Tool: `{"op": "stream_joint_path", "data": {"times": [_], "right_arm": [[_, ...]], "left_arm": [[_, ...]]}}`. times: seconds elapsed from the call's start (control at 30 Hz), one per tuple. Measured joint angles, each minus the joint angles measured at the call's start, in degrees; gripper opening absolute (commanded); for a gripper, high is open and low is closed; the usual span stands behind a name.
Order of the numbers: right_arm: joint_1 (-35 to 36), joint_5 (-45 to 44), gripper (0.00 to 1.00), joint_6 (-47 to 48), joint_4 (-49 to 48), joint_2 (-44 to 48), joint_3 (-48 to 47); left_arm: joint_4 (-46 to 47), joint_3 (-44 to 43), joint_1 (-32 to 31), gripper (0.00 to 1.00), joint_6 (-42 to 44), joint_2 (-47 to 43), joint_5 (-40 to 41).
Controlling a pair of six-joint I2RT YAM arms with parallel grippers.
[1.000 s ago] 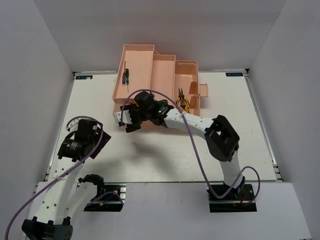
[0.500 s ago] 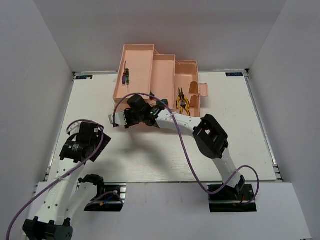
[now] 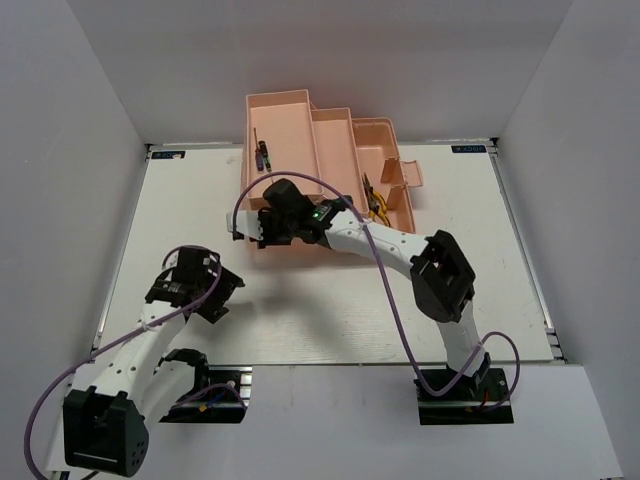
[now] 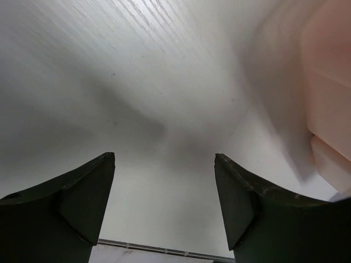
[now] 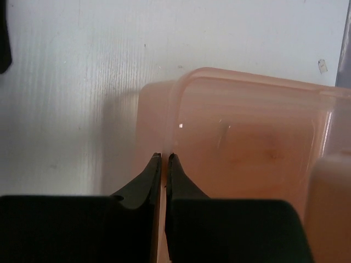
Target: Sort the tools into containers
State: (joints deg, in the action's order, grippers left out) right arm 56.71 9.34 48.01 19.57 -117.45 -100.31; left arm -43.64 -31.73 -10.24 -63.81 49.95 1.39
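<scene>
On the left side, the left gripper (image 3: 221,294) hangs low over the white table (image 3: 480,260). Its fingers (image 4: 82,197) are spread wide and hold nothing.

Next comes the right gripper (image 5: 163,157), at the near left corner of the pink toolbox (image 3: 330,135). Its fingers are pressed nearly together. A thin pink strip shows between them, so they seem to pinch the box's thin wall.

The box sits at the far side of the table. I think it is light and a bit bendy. It would likely slide on the smooth table. A wall close to a corner looks like the best place to hold, since plastic is stiffer there.

Two slim screwdrivers (image 3: 262,156) lie in the left tray. Farther right, the yellow pliers (image 3: 377,203) lie in the right part. They look hard and heavier. Their handles look like the best place to grab them.
</scene>
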Motion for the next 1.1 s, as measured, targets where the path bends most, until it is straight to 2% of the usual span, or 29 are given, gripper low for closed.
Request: {"op": "stream_joint_path", "data": {"times": [0.33,0.5,0.63,0.8,1.03,1.07,1.1], "right_arm": [[-0.9,0.4,0.0,-4.5,2.8,6.1,0.0],[-1.8,0.7,0.0,-6.1,4.3,9.3,0.1],[-2.4,1.9,0.0,-6.8,4.0,12.5,3.3],[-2.6,3.7,0.0,-7.1,4.3,16.5,8.2],[-2.9,5.5,0.0,-6.9,4.2,20.2,12.1],[-3.0,5.6,0.29,-6.9,4.2,20.5,12.1],[-3.1,5.9,0.44,-7.2,4.3,20.6,12.1]], "left_arm": [[22.9,11.3,2.9,0.72,-7.5,7.5,-12.2],[39.7,13.8,4.3,0.56,-13.6,16.4,-17.0],[52.1,13.8,5.1,0.52,-16.5,25.0,-18.8],[64.7,6.2,6.1,0.56,-18.3,39.7,-21.8],[68.8,-12.3,7.3,0.58,-18.4,52.1,-24.2],[69.3,-13.6,7.5,0.58,-18.4,53.0,-24.6],[69.7,-14.8,7.6,0.58,-18.4,53.7,-25.1]]}}
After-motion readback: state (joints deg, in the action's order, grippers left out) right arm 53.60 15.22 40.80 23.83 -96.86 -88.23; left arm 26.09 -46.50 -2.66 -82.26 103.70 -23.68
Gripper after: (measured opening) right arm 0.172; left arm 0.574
